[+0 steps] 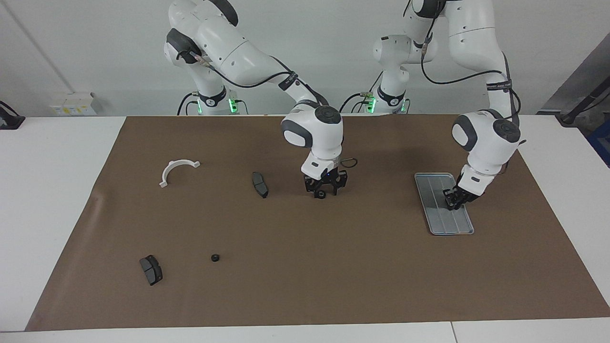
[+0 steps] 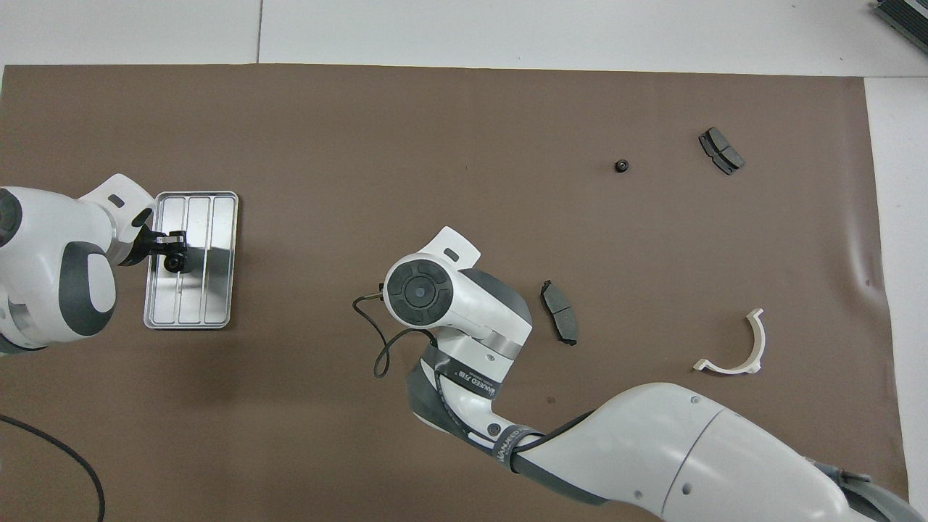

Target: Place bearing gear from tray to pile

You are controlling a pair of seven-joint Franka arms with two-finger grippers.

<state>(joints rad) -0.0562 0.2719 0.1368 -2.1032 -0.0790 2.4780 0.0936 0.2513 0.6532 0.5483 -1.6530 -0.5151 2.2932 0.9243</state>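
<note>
The tray [image 1: 436,224] sits at the right of the facing frame, mid-height, on the brown mat [image 1: 305,286]. The left gripper [image 1: 453,202] is down on the tray, its fingers partly open at a small dark round part that I take for the bearing gear [image 2: 172,264]; whether it is lifted I cannot tell. The right gripper [image 1: 322,190] hangs low at frame centre, fingers parted. Left of it lie one brake pad [image 1: 259,184] and the white half-ring bracket [image 1: 177,170]. At lower left lie a second brake pad [image 1: 151,269] and a small black ring [image 1: 215,257]
</note>
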